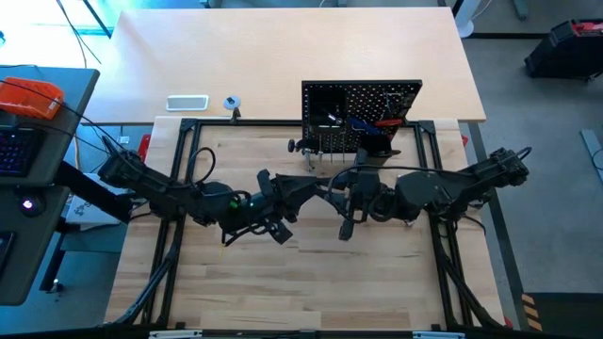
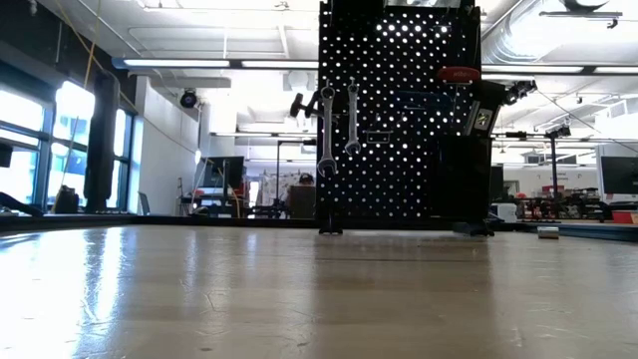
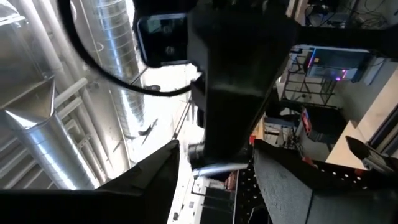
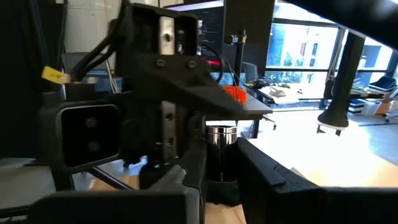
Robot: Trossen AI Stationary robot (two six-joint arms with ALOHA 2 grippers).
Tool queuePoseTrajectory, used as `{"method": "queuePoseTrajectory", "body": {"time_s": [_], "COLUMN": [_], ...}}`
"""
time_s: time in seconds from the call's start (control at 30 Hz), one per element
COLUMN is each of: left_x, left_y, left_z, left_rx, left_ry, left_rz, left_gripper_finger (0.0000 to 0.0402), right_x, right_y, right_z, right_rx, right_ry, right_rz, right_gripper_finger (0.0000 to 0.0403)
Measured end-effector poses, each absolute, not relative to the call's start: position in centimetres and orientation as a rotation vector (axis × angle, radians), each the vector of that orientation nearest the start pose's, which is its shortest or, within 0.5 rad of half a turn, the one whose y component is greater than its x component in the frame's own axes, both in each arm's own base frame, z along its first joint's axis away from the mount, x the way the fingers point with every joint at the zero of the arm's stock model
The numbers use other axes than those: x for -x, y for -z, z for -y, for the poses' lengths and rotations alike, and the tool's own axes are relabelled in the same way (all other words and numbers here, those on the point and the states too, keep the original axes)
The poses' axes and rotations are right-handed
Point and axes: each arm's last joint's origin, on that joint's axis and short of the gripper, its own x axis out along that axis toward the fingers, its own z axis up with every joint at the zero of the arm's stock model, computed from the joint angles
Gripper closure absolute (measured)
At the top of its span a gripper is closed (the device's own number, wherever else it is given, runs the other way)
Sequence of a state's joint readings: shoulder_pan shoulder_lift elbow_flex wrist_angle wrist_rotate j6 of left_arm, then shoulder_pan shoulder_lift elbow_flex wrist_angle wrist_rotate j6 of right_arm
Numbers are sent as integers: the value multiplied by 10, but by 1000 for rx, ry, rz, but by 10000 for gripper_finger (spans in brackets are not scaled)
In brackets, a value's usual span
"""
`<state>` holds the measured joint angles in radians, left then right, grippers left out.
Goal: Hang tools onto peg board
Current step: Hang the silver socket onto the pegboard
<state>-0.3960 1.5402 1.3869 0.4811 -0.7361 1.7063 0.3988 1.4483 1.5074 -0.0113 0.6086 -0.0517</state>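
The black peg board [image 1: 361, 118] stands upright at the table's far middle. In the low view two silver wrenches [image 2: 339, 125] hang from its hooks, and a red-handled screwdriver [image 2: 457, 75] sits high on its right. My two grippers meet tip to tip above the table's middle, in front of the board. My right gripper [image 1: 343, 194] [image 4: 222, 177] is shut on a small silver-and-black tool [image 4: 221, 134]. My left gripper [image 1: 323, 191] [image 3: 214, 180] is open, with its fingers on either side of the tool's silver part [image 3: 217, 167]. My right gripper pinches the tool's dark lower part [image 4: 219, 167] between its two fingers, which lie across the tool. It comes roughly level from the table's right. The tool stands upright with its silver end up, lifted clear of the table.
A black metal frame [image 1: 179, 188] borders the wooden work surface. On the pale table behind the board lie a white flat object [image 1: 187, 102] and a small round thing [image 1: 232, 102]. An orange device [image 1: 28, 94] sits far left. The wood in front of the arms is bare.
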Motion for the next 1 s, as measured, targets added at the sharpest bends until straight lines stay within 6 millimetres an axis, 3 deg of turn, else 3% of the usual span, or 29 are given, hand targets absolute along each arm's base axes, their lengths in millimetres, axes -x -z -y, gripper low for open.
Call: {"method": "queuePoseTrajectory", "body": {"time_s": [0.23,0.63,1.0], "left_x": [-325,-324,-323], "left_y": [-423,-421,-421], "left_z": [118,123,124], "left_rx": [-1500,-1514,-1514], "left_ry": [-533,-505,-502], "left_rz": [-79,-81,-81], "left_gripper_finger": [209,263,289], "right_x": [-301,-301,-301], "right_y": [-446,-446,-446], "right_z": [-109,-109,-109], "right_rx": [23,28,29], "right_ry": [212,212,211], "right_rz": [48,51,50], "right_gripper_finger": [353,353,353]}}
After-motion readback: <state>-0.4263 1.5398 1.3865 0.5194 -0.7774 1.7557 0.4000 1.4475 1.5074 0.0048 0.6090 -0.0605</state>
